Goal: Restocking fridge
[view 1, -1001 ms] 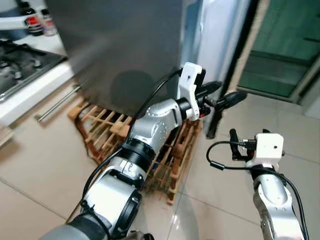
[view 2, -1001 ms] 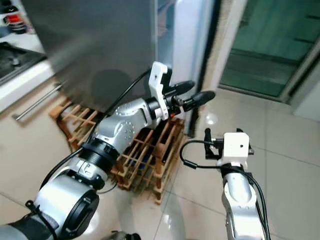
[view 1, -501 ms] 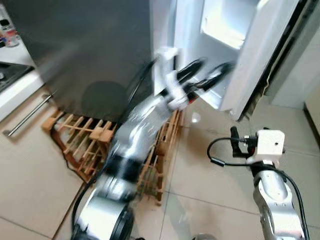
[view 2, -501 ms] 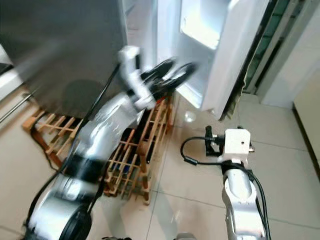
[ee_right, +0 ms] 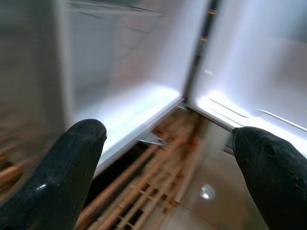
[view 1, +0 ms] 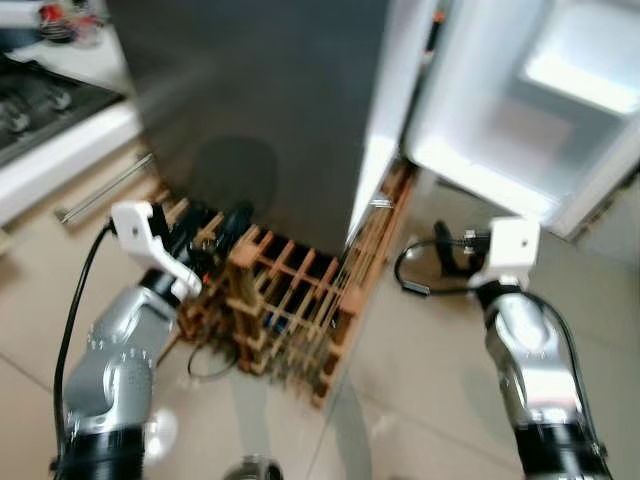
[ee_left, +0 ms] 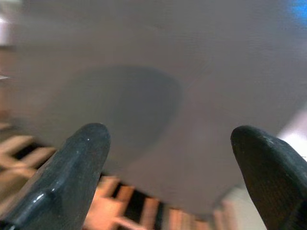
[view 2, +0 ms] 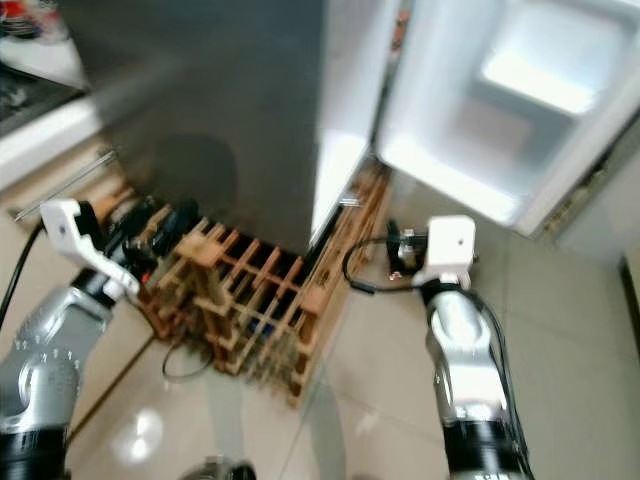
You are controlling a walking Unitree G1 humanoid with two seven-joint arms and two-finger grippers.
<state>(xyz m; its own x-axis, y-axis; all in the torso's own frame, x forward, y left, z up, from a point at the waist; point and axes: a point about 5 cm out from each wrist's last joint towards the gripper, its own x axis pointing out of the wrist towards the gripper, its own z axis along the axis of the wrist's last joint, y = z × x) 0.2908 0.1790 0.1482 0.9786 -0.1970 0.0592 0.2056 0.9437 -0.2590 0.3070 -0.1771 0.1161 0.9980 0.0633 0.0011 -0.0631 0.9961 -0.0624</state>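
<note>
Both grippers are hanging empty with fingers spread — the left gripper (view 1: 205,232) just in front of the wooden rack (view 1: 290,310), the right gripper (view 1: 447,247) facing the fridge (view 1: 290,110), whose door (view 1: 540,110) is standing open beyond it. Judging by this, the opening step is finishing — next, something to stock needs fetching, though nothing suitable is showing near either gripper.

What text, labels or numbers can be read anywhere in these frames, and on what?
None can be read.
Bottles on the counter by the fridge: red labels, too blurred to read.
Fridge, its open door and the wooden rack: no print visible.
Left pincer and right pincer: no markings visible.
</note>
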